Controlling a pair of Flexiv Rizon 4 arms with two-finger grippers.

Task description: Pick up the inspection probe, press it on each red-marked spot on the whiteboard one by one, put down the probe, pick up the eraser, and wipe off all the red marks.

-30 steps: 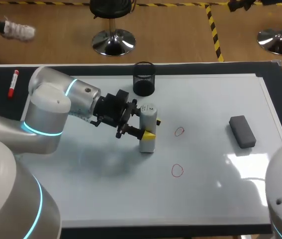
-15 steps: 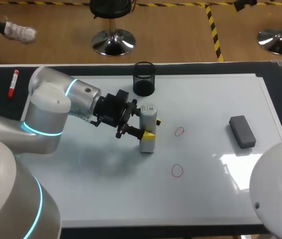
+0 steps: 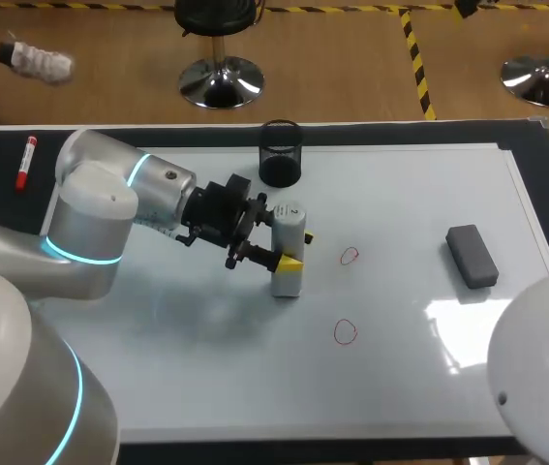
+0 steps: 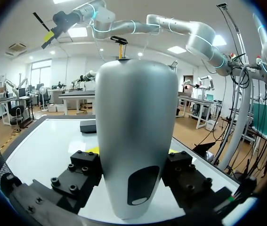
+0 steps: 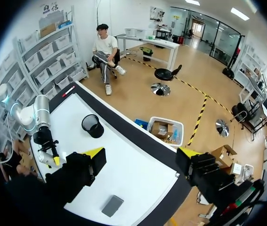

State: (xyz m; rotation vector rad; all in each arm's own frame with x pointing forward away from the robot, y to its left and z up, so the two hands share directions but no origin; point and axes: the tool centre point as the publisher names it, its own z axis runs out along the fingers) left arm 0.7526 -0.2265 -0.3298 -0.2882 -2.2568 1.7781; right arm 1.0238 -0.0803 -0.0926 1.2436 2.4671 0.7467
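Observation:
The inspection probe (image 3: 287, 281), a white rounded cylinder, stands upright on the whiteboard (image 3: 206, 368), with my left gripper (image 3: 291, 254) shut on its sides. In the left wrist view the probe (image 4: 137, 136) fills the space between the fingers, which touch it from both sides. Two red marks are to its right: one close by (image 3: 350, 256), one nearer the front (image 3: 346, 332). The grey eraser (image 3: 472, 256) lies at the board's right. My right gripper (image 5: 142, 153) hangs high above the table, open and empty, beyond the eraser (image 5: 112, 205).
A black mesh cup (image 3: 280, 153) stands at the board's far edge, behind the probe. A red marker (image 3: 26, 162) lies on the dark table border at the far left. My right arm's white body (image 3: 540, 368) covers the board's front right corner.
The right arm's white body has moved further into view at the lower right. The left arm and the probe have stayed still.

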